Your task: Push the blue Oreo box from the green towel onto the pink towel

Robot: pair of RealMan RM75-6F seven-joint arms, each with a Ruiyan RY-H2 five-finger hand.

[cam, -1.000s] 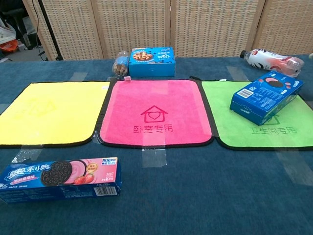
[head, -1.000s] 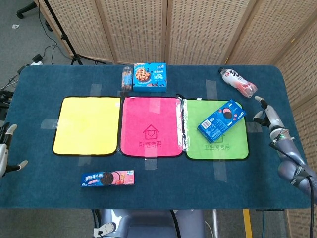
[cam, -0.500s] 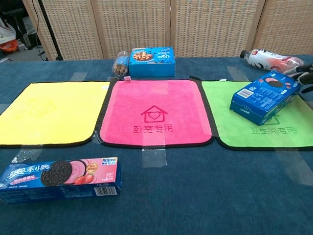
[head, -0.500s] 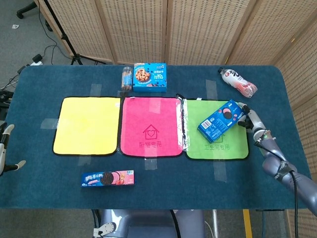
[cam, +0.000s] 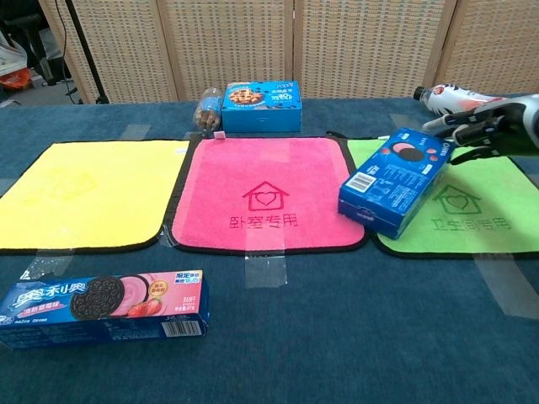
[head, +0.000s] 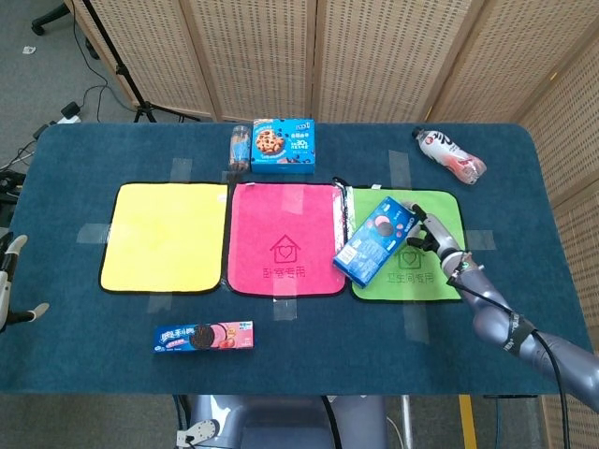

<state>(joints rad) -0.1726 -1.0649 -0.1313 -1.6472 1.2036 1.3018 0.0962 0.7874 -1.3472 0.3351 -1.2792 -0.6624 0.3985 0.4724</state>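
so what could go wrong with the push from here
The blue Oreo box lies skewed across the seam between the green towel and pink towel, and the right robot hand touches only its far end, so further pushing may spin it rather than slide it. The box's leading corner could catch the pink towel's edge and bunch it, though tape holds the towels down. It also sits near the towels' front edge and might drift off onto the table.

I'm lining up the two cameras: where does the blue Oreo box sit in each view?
Head view: the blue Oreo box lies right of centre, straddling the seam between the pink towel and the green towel.
Chest view: the box is at centre right, across the same seam.
Shared landmark: the house outline on the pink towel.
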